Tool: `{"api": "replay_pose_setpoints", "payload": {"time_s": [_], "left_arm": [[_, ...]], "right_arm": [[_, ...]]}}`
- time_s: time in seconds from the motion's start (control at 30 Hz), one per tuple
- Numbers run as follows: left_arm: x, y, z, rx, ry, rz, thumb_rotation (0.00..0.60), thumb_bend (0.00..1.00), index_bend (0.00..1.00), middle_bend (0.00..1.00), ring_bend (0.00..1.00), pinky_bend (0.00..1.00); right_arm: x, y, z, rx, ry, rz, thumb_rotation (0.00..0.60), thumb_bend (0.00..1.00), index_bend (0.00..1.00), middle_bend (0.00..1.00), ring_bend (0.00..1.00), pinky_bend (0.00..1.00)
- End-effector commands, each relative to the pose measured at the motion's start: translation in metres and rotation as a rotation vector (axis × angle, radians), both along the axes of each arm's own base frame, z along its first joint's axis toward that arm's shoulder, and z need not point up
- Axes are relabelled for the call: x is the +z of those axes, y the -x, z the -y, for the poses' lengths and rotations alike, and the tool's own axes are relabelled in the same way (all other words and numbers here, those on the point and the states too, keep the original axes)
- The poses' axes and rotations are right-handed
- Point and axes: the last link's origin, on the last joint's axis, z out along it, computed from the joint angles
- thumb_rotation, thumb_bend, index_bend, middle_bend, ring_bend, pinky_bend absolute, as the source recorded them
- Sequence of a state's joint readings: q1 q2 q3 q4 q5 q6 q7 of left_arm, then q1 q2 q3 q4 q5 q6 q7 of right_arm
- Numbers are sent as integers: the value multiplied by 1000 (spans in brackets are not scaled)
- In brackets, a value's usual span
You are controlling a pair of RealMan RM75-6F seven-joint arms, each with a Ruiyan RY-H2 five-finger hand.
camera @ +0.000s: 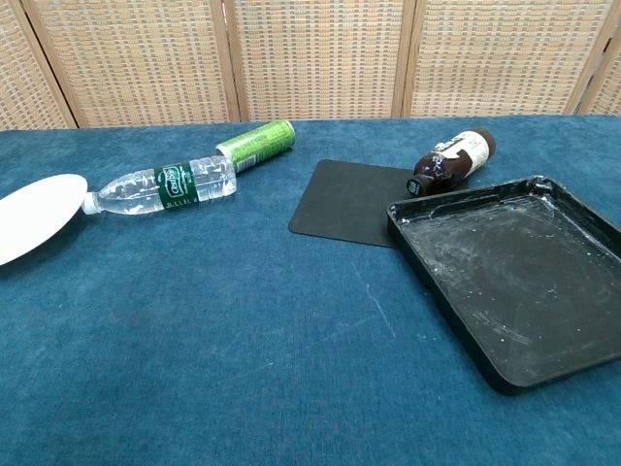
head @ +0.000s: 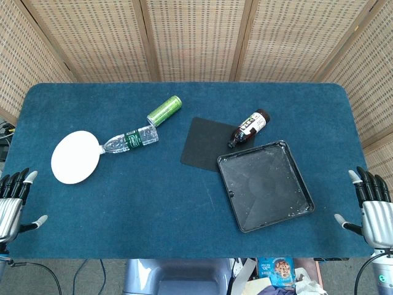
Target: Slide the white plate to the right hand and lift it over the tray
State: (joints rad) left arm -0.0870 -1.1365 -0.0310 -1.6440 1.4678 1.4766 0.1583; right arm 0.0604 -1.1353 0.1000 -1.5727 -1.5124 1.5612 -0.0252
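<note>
The round white plate (head: 75, 157) lies flat on the blue table at the left; the chest view shows the plate (camera: 34, 216) cut off by the left edge. A black square tray (head: 264, 184) sits at the right front, also seen as the tray (camera: 514, 272) in the chest view. My left hand (head: 12, 200) hangs at the table's left front corner, fingers spread and holding nothing, a short way in front of the plate. My right hand (head: 373, 209) stays at the right front corner, fingers apart, empty. Neither hand appears in the chest view.
A clear water bottle (head: 129, 141) lies with its cap touching the plate's right rim. A green can (head: 164, 110) lies behind it. A dark mat (head: 206, 142) and a brown bottle (head: 249, 128) lie behind the tray. Wicker screens stand behind the table.
</note>
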Motion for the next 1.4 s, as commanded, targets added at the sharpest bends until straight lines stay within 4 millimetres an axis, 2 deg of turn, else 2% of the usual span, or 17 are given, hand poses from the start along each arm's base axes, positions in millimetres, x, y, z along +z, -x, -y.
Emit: {"api": "replay_pose_setpoints", "payload": {"time_s": [0.03,0.3,0.47,0.83,0.9,0.93,0.97,1.07,1.4], "left_arm": [[0,-1,1,-5,-2,4,600,0,0,0,0,0],[-2,-3,2,-44,-9,15,600,0,0,0,0,0],[-7,2,-5,-35,2,21,600,0,0,0,0,0],[-59,26,-81,47,90,184,600,0,0,0,0,0],[-65,28,-91,43,96,186,600,27,0,0,0,0],[-68,28,-95,38,94,183,600,76,0,0,0,0],[-71,28,-99,35,91,186,600,141,0,0,0,0],[-81,30,-106,54,95,235,600,229,0,0,0,0],[-109,36,-123,107,121,253,600,231,0,0,0,0]], "right_arm": [[1,0,0,-2,3,-1,600,0,0,0,0,0],[1,2,0,-10,-5,-17,600,0,0,0,0,0],[0,3,2,-20,-10,-19,600,0,0,0,0,0],[2,4,4,-31,-24,-17,600,0,0,0,0,0],[2,4,4,-34,-24,-15,600,0,0,0,0,0],[2,5,5,-36,-24,-14,600,0,0,0,0,0],[1,5,5,-39,-26,-14,600,0,0,0,0,0],[1,6,6,-46,-26,-16,600,0,0,0,0,0],[3,6,6,-43,-23,3,600,0,0,0,0,0]]}}
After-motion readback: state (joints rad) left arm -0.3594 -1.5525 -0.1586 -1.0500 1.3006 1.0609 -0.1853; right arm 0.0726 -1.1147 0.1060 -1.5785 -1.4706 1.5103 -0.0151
